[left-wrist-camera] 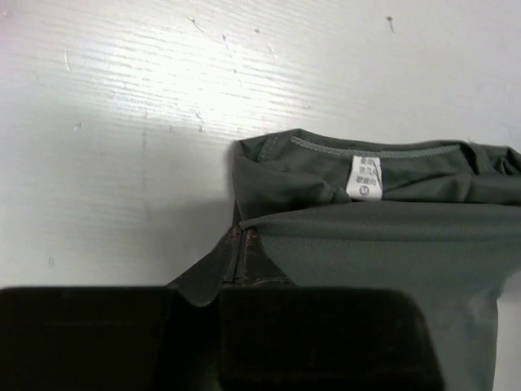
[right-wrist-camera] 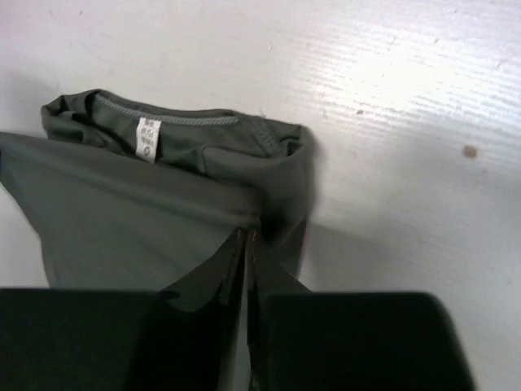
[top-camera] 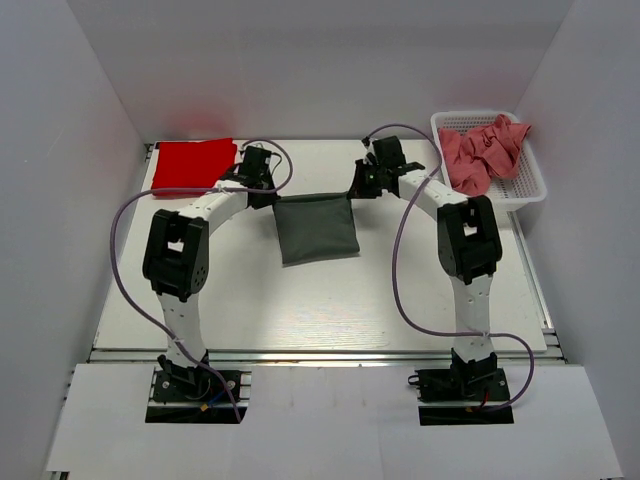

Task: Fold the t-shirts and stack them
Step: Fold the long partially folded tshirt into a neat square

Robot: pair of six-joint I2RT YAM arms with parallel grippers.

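A dark grey t-shirt (top-camera: pixel 316 229) lies partly folded in the middle of the table, its far edge lifted between both arms. My left gripper (left-wrist-camera: pixel 239 233) is shut on that shirt's left corner (left-wrist-camera: pixel 269 244); the collar and white label (left-wrist-camera: pixel 364 177) show beyond it. My right gripper (right-wrist-camera: pixel 251 235) is shut on the right corner of the grey t-shirt (right-wrist-camera: pixel 146 220), with the same label (right-wrist-camera: pixel 147 136) in sight. A folded bright red t-shirt (top-camera: pixel 192 163) rests flat at the far left. Dusty pink t-shirts (top-camera: pixel 482 150) are bunched in the basket.
A white mesh basket (top-camera: pixel 531 186) stands at the far right corner of the table. White walls close in the table (top-camera: pixel 330 310) on three sides. Purple cables loop off both arms.
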